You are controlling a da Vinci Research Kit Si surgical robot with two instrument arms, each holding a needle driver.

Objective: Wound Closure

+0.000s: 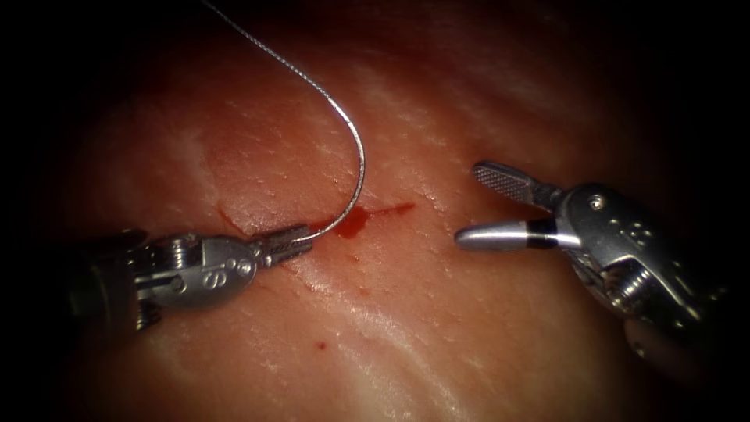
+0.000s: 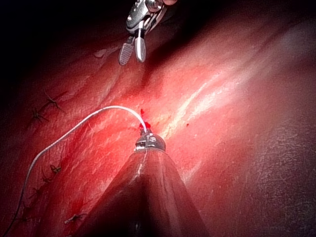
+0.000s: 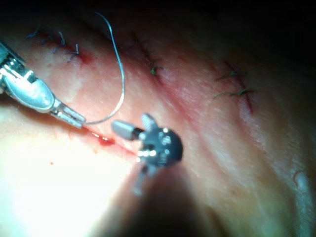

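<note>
We see the tissue (image 1: 437, 328) as a broad, glistening slab, pale pink with whitish fatty streaks and a finely pebbled skin. In the wrist views, older rows of dark stitches (image 3: 232, 86) cross other closed cuts well away from the working spot.

The right pincer (image 1: 469, 205) comes in as a bulky grey metal wrist with two blunt jaws spread wide apart, one showing a cross-hatched inner face; it grasps nothing and hangs to the right of the cut, well apart from the needle. The left pincer (image 1: 301, 238) is slimmer, with ribbed jaws clenched on one end of the needle, just at the left end of the cut.

The cut (image 1: 383, 211) is a short, thin red line with a small pool of red fluid (image 1: 353, 224) at its left end and a tiny red speck lower on the tissue.

The needle (image 1: 358, 168) is a thin, bright steel arc. It rises from the left pincer, passes over the red fluid and curves up. We cannot tell whether any part of it sits in the tissue; its visible curve lies above the surface. The thread (image 1: 269, 51) continues from its upper end as a fine, pale, twisted strand running up and to the left.
</note>
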